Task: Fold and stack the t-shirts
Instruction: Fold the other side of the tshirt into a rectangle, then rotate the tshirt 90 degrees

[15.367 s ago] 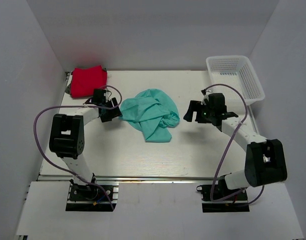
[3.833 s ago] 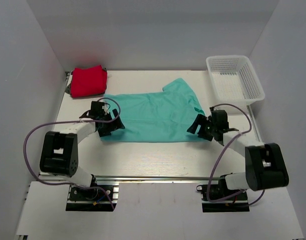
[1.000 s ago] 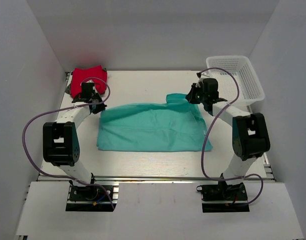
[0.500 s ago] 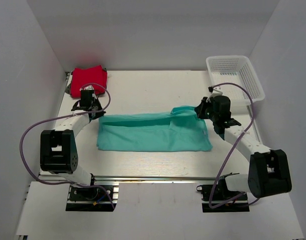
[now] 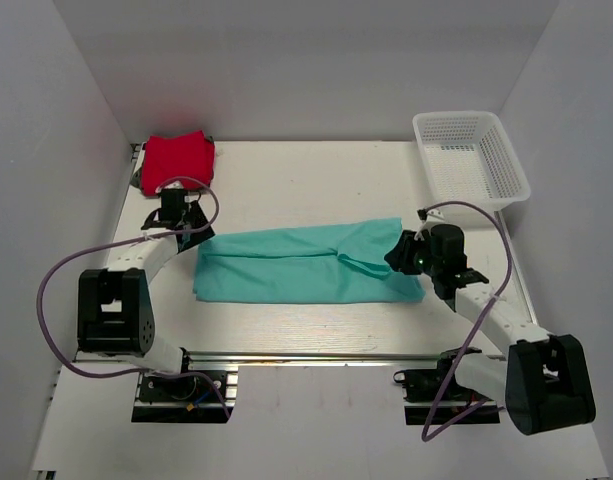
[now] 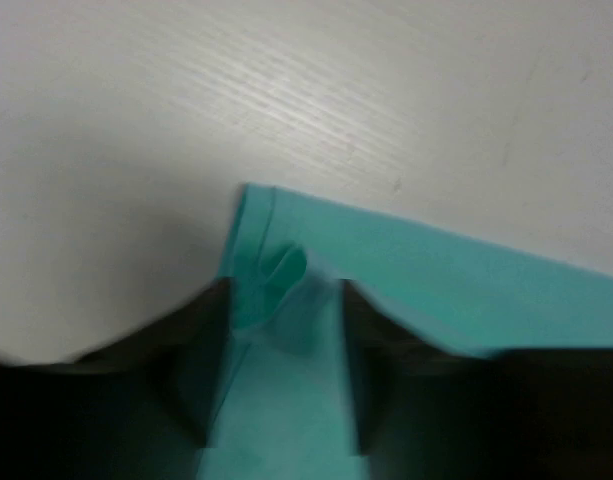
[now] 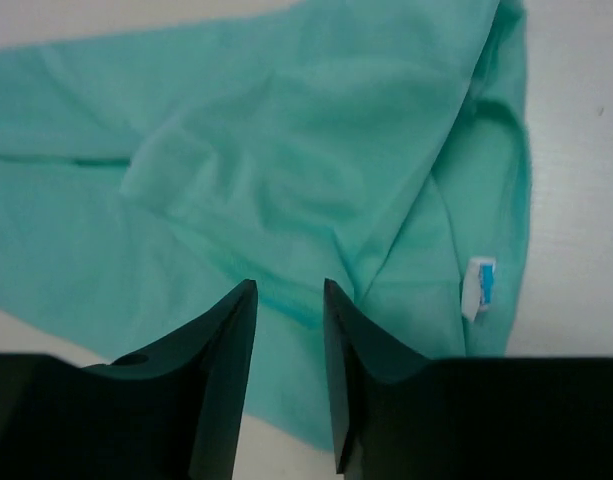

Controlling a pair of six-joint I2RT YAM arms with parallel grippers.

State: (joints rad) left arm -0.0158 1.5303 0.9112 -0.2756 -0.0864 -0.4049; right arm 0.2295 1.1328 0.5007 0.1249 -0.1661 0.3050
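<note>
Both arms low; L hand (image 6: 283,290) part-open at teal t-shirt (image 5: 296,265) hem; R hand (image 7: 287,290) part-open, empty.

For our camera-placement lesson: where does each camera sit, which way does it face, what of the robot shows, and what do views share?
Top external: above and behind the robot, looking down on the table; left arm, right arm, left gripper, right gripper show.
Left wrist: on the left arm, facing down at a teal t-shirt corner; its fingers show.
Right wrist: on the right arm, facing down at the shirt near its label; its fingers show.
Shared: all three see the teal t-shirt.
</note>
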